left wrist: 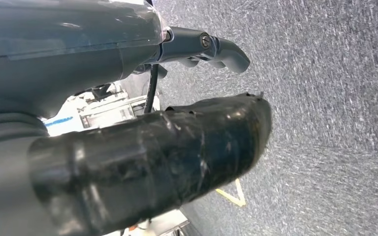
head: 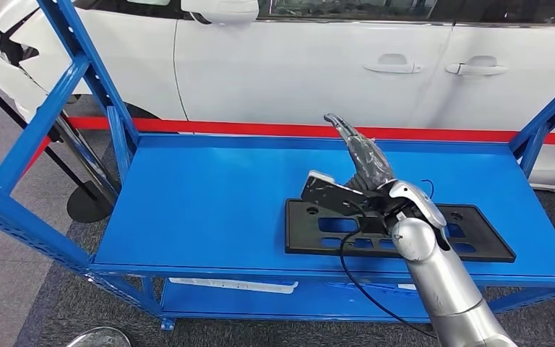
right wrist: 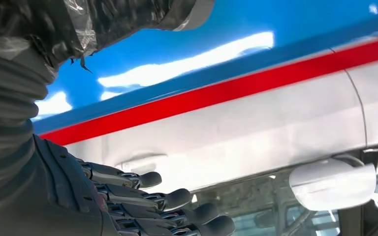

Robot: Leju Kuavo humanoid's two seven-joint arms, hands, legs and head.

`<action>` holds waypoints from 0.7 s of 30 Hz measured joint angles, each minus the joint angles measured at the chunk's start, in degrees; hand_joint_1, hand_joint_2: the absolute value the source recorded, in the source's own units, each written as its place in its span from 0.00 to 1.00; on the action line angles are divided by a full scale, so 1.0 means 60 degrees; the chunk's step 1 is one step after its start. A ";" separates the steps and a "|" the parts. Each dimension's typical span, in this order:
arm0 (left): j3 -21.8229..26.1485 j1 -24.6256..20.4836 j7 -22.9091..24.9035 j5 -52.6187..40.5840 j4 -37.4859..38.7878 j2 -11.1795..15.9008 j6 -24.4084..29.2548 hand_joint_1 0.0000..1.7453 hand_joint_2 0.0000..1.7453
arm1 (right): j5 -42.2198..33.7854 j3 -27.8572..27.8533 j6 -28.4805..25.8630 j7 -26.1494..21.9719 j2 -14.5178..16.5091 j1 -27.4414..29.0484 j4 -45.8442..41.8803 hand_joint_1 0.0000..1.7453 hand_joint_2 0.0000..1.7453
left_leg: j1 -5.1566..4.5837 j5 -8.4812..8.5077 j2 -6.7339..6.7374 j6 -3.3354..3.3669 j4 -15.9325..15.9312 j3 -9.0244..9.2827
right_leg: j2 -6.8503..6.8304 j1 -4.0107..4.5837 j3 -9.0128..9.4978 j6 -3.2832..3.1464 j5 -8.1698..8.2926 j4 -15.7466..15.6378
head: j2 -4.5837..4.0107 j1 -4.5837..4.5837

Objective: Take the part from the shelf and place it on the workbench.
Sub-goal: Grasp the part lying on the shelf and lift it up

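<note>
The black part point(head: 397, 231), a flat rectangular frame with slots cut through it, lies flat on the top deck of the blue shelf point(head: 209, 202), toward the deck's near right side and close to the front edge. Nothing else sits on that deck. Right above the part's middle hangs the right hand point(head: 358, 170), on the end of the silver arm rising from the lower right. Its fingers point(head: 347, 130) stretch out straight and spread, pointing away toward the far edge of the shelf, with the wrist camera's bracket sticking out to the side over the part's left end. The hand holds nothing, and whether it touches the part cannot be told from the head view. In the right wrist view those dark fingers point(right wrist: 177, 199) lie side by side, uncurled, with the shelf's blue rim and a red stripe beyond them.

A black cable loops down from the wrist past the shelf's front edge. On the lower deck, a long white piece point(head: 235, 285) lies by the front rail.

The left hand point(left wrist: 152, 147) hangs over grey carpet point(left wrist: 325, 73); thumb and fingers are apart, gripping nothing.

Behind the shelf stands a white car point(head: 318, 58), doors shut, with a red barrier belt strung along it.
</note>
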 joint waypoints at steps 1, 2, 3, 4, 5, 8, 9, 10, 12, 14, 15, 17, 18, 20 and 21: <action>-0.0018 0.0003 0.0015 0.0011 0.0000 0.0001 0.0004 0.00 0.00 | 0.0042 0.0096 -0.0030 -0.0004 -0.0104 0.0080 -0.0092 0.00 1.00 | 0.0000 -0.0001 0.0000 0.0001 0.0000 0.0000 | 0.0001 -0.0004 -0.0001 0.0002 -0.0001 0.0000 | 0.0000 0.0000; -0.0034 0.0005 0.0024 0.0027 0.0000 0.0001 0.0005 0.00 0.00 | 0.0065 0.0170 -0.0048 -0.0007 -0.0190 0.0145 -0.0169 0.00 1.00 | 0.0001 -0.0003 0.0001 0.0002 0.0000 -0.0001 | 0.0002 -0.0008 -0.0002 0.0002 -0.0002 0.0000 | 0.0000 0.0000; -0.0043 0.0005 0.0028 0.0046 0.0000 0.0001 0.0005 0.00 0.00 | 0.0077 0.0224 -0.0062 -0.0011 -0.0265 0.0190 -0.0234 0.00 1.00 | 0.0003 -0.0004 0.0002 0.0002 0.0000 0.0000 | 0.0004 -0.0012 -0.0004 0.0003 -0.0002 0.0001 | -0.0001 0.0000; -0.0050 0.0005 0.0029 0.0070 0.0000 0.0002 0.0005 0.00 0.00 | 0.0089 0.0262 -0.0075 -0.0019 -0.0326 0.0222 -0.0280 0.00 1.00 | 0.0006 -0.0005 0.0003 0.0002 0.0000 0.0000 | 0.0004 -0.0014 -0.0005 0.0003 -0.0003 0.0001 | -0.0001 0.0000; -0.0059 0.0007 0.0030 0.0095 0.0000 0.0002 0.0005 0.00 0.00 | 0.0115 0.0295 -0.0091 -0.0036 -0.0389 0.0251 -0.0320 0.00 1.00 | 0.0009 -0.0005 0.0004 0.0001 0.0000 0.0001 | 0.0004 -0.0013 -0.0006 0.0003 -0.0004 0.0002 | 0.0000 0.0000; -0.0091 0.0024 0.0034 0.0173 0.0000 0.0001 0.0002 0.00 0.00 | 0.0174 0.0409 -0.0097 -0.0193 -0.0662 0.0388 -0.0435 0.00 1.00 | 0.0016 -0.0006 0.0001 0.0000 0.0000 0.0001 | -0.0001 -0.0011 -0.0007 0.0006 -0.0008 0.0004 | 0.0001 0.0000; -0.0096 0.0033 0.0035 0.0197 0.0000 0.0000 -0.0002 0.00 0.00 | 0.0130 0.0445 -0.0071 -0.0270 -0.0781 0.0449 -0.0476 0.00 1.00 | 0.0018 -0.0006 -0.0001 0.0000 -0.0001 0.0000 | -0.0003 -0.0011 -0.0007 0.0007 -0.0009 0.0006 | 0.0001 0.0000; -0.0097 0.0042 0.0038 0.0209 0.0000 0.0000 -0.0006 0.00 0.00 | 0.0067 0.0471 -0.0040 -0.0340 -0.0897 0.0505 -0.0512 0.00 1.00 | 0.0020 -0.0006 -0.0002 0.0000 -0.0001 -0.0002 | -0.0004 -0.0010 -0.0008 0.0007 -0.0009 0.0009 | 0.0000 0.0000; -0.0097 0.0059 0.0041 0.0222 0.0000 0.0000 -0.0012 0.00 0.00 | -0.0060 0.0487 0.0012 -0.0429 -0.1091 0.0586 -0.0551 0.00 1.00 | 0.0022 -0.0008 -0.0001 -0.0002 -0.0002 -0.0006 | -0.0001 -0.0010 -0.0008 0.0007 -0.0010 0.0016 | -0.0001 0.0000; -0.0097 0.0061 0.0042 0.0223 0.0000 0.0001 -0.0019 0.00 0.00 | -0.0159 0.0494 0.0057 -0.0489 -0.1244 0.0635 -0.0582 0.00 1.00 | 0.0022 -0.0009 0.0000 -0.0004 -0.0003 -0.0008 | 0.0003 -0.0010 -0.0009 0.0006 -0.0011 0.0020 | 0.0000 0.0000; -0.0097 0.0059 0.0042 0.0220 0.0000 0.0002 -0.0023 0.00 0.00 | -0.0242 0.0504 0.0100 -0.0523 -0.1328 0.0658 -0.0612 0.00 1.00 | 0.0022 -0.0010 0.0001 -0.0004 -0.0003 -0.0007 | 0.0005 -0.0011 -0.0009 0.0006 -0.0011 0.0021 | 0.0001 0.0000; -0.0095 0.0057 0.0034 0.0194 0.0000 0.0004 -0.0025 0.00 0.00 | -0.0509 0.0560 0.0238 -0.0589 -0.1498 0.0705 -0.0709 0.00 1.00 | 0.0022 -0.0010 0.0002 -0.0004 -0.0003 -0.0006 | 0.0003 -0.0010 -0.0011 0.0007 -0.0012 0.0022 | -0.0001 0.0000; -0.0092 0.0057 0.0023 0.0167 0.0000 0.0004 -0.0025 0.00 0.00 | -0.0680 0.0601 0.0323 -0.0620 -0.1602 0.0728 -0.0767 0.00 1.00 | 0.0022 -0.0010 0.0001 -0.0004 -0.0003 -0.0004 | 0.0002 -0.0010 -0.0012 0.0007 -0.0013 0.0023 | -0.0002 0.0000; -0.0078 0.0058 -0.0012 0.0103 0.0000 0.0004 -0.0032 0.00 0.00 | -0.0955 0.0685 0.0461 -0.0669 -0.1841 0.0779 -0.0882 0.00 1.00 | 0.0022 -0.0009 -0.0002 -0.0003 -0.0003 0.0000 | -0.0002 -0.0010 -0.0013 0.0008 -0.0014 0.0024 | -0.0003 0.0000; -0.0063 0.0059 -0.0032 0.0066 0.0000 0.0004 -0.0039 0.00 0.00 | -0.1039 0.0724 0.0502 -0.0692 -0.1975 0.0810 -0.0941 0.00 1.00 | 0.0022 -0.0009 -0.0004 -0.0003 -0.0003 0.0000 | -0.0004 -0.0010 -0.0014 0.0008 -0.0014 0.0024 | -0.0003 0.0000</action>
